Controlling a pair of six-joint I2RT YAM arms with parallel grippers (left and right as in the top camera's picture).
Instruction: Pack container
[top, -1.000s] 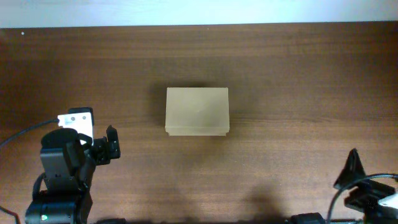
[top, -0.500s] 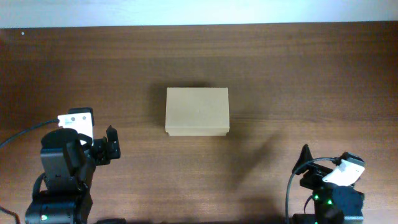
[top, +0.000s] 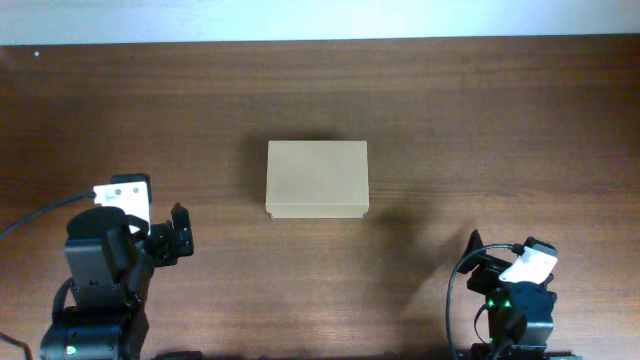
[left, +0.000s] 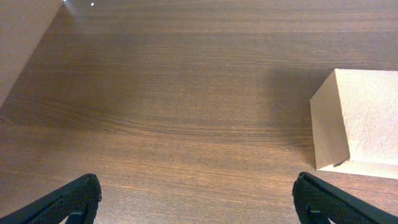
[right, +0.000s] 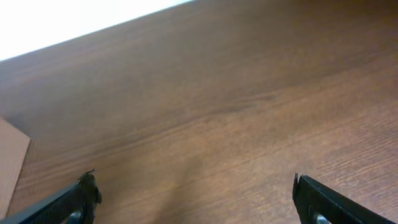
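Observation:
The container (top: 317, 178) is a tan cardboard box with its lid shut, standing at the middle of the wooden table. It also shows in the left wrist view (left: 364, 118) at the right, and only its corner shows in the right wrist view (right: 9, 163) at the left edge. My left gripper (top: 180, 232) is at the front left, open and empty, with its fingers wide apart (left: 198, 194) over bare wood. My right gripper (top: 474, 248) is at the front right, open and empty (right: 196, 194), well short of the box. No tape rolls are in view.
The far edge of the table (top: 320, 42) runs along the top of the overhead view, with a pale surface beyond it. A pale surface beyond the table's edge (left: 18, 37) shows at the upper left of the left wrist view.
My right arm has swung in from the front right corner towards the left and now faces the table. The left arm and the box have not moved.

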